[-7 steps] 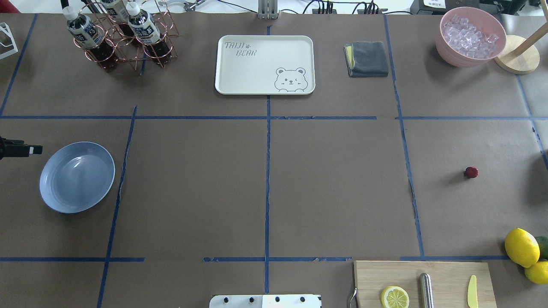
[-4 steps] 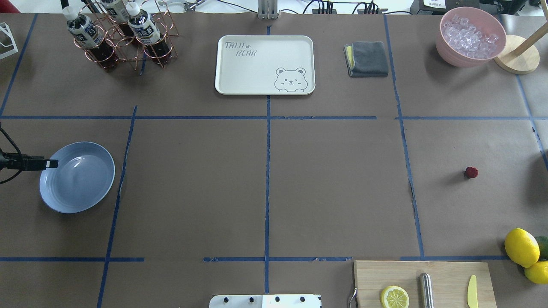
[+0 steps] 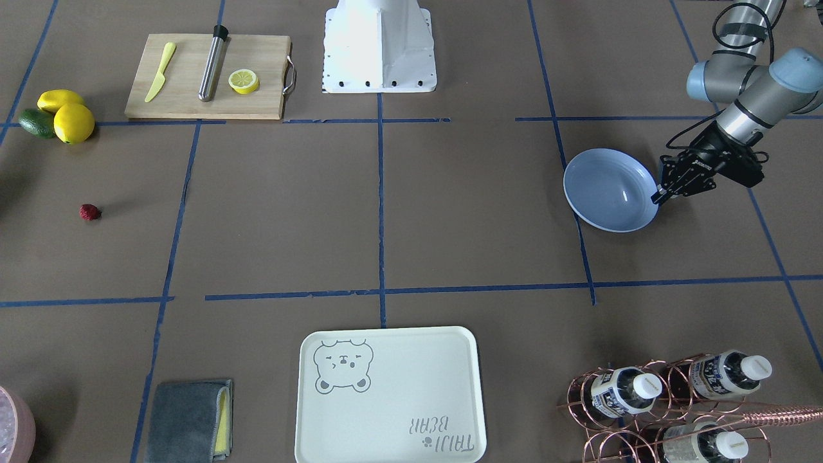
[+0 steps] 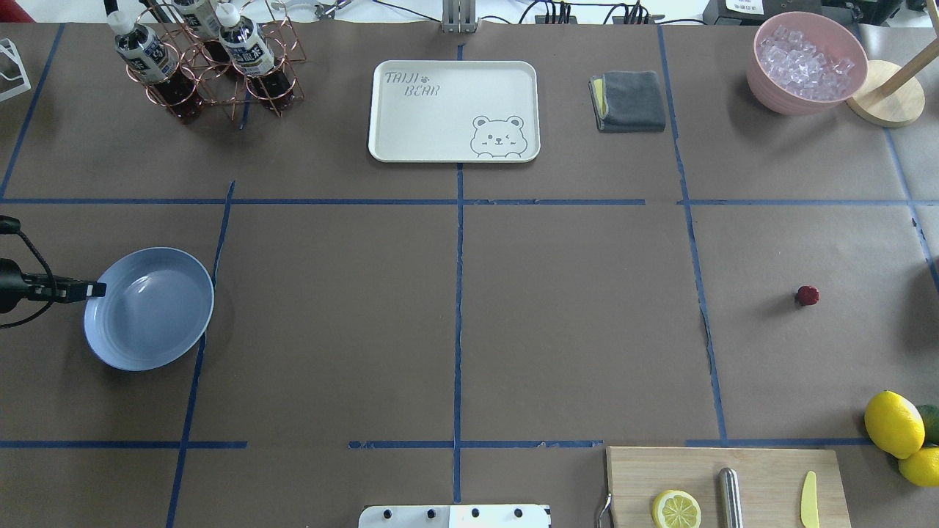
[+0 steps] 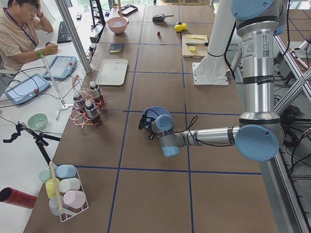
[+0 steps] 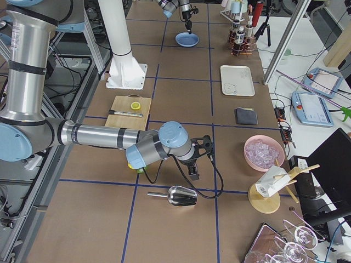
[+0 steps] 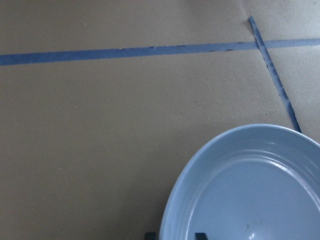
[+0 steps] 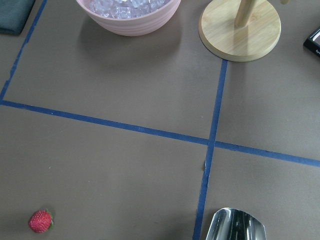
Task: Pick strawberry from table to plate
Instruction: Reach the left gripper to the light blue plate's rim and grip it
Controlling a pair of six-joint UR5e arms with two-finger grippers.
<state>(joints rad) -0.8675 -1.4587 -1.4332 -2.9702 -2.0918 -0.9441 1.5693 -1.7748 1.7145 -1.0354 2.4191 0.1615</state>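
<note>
Strawberry [image 4: 808, 295]: is found lying on the table [image 4: 572, 330] on the robot's right side, well apart from the plate [image 4: 207, 293] and untouched.
Plate: is set on the left side, empty.
Left gripper [image 4: 99, 290]: is seen with one finger inside the plate's rim and one outside, and is judged to be pinching it.
Right gripper [image 6: 193, 170]: is held low over the table near the berry; it is spread open.
Risk, plate: the glossy rim may be lost from the pinch, or the dish tipped, if it is dragged or lifted by one edge.
Risk, berry: it may be rolled away or squashed if it is gripped off-centre or too hard.
Risk, carry: the berry may be dropped short, since much table must be crossed.
</note>
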